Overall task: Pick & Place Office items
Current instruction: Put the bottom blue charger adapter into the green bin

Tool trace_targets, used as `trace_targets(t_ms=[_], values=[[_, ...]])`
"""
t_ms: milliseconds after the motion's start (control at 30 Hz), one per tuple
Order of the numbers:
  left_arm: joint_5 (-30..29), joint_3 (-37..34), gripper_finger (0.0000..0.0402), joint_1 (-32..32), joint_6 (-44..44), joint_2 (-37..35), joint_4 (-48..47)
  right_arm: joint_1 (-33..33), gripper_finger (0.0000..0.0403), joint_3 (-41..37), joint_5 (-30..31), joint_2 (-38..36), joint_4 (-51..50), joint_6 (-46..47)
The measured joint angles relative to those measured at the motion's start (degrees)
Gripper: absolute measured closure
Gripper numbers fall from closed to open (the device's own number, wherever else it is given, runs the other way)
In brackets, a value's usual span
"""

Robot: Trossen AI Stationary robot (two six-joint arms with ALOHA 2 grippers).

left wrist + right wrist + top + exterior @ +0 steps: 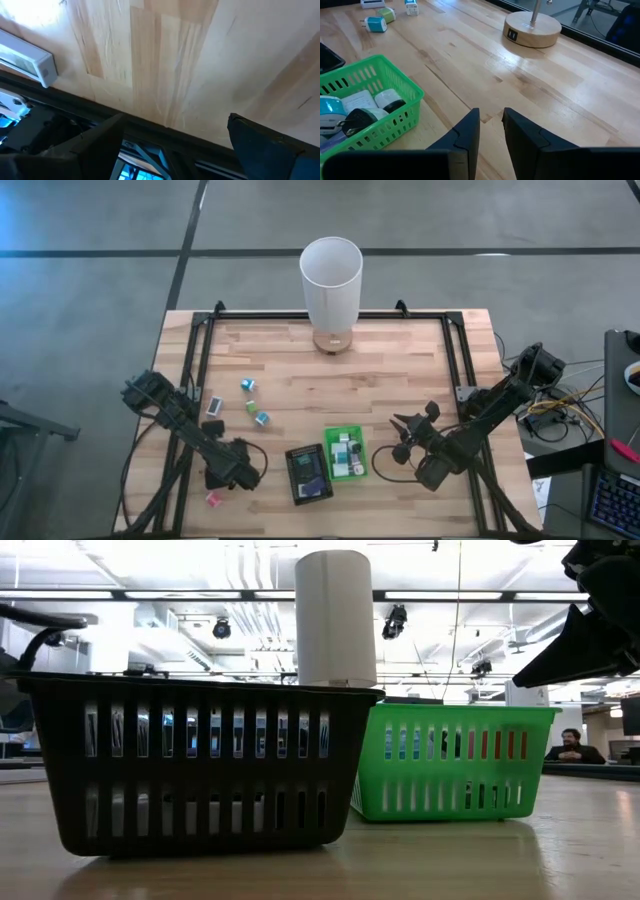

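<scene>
We looked down on a pale wooden slatted desk [400, 370] with a black metal frame, set on a grey floor; in the low view a bright hall with ceiling lights lay beyond it. A tall white cylinder [331, 282] stood on a round wooden base at the far edge. Near the front middle sat a green slotted plastic basket [362, 442] holding several small white, teal and black office items [345, 455], and just beside it a black slotted plastic basket [296, 458]. More small items lay loose left of centre: a teal block [247, 384], a green block [251, 407], a teal-and-white block [262, 417] and a flat white piece [213, 404]; a pink item [213, 498] lay near the front left corner. The left tool [222, 477] hovered by the pink item, fingers wide and empty. The right tool [402, 436] hung beside the green basket, fingers nearly together, holding nothing.
</scene>
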Motion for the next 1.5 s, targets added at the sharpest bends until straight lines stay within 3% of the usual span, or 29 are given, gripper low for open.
trace_targets(t_ms=[533, 867, 1033, 1233, 1500], values=[[0.5, -9.7, 0.0051, 0.6, -1.8, 0.0, -0.8, 0.0, 0.0321, 0.0, 0.2, 0.0, 0.6, -0.2], [-0.2, -10.2, 0.0051, 4.2, 1.1, -1.6, 2.4, 0.0, 0.0312, 0.0, 0.3, 0.0, 0.7, -0.2], [-2.8, -9.7, 0.0051, 7.0, 0.4, -5.0, 4.4, 0.0, 0.0315, 0.0, 0.5, 0.0, 0.7, -0.8], [-10.4, -7.6, 0.0051, 11.3, -3.0, -10.6, 5.2, -0.1, 0.0318, 0.0, 0.5, 0.0, 0.9, -1.1], [-11.9, -7.3, 0.0051, 17.5, -15.4, -18.6, 4.3, 0.0, 0.031, 0.0, 0.5, 0.0, 1.1, -1.1]])
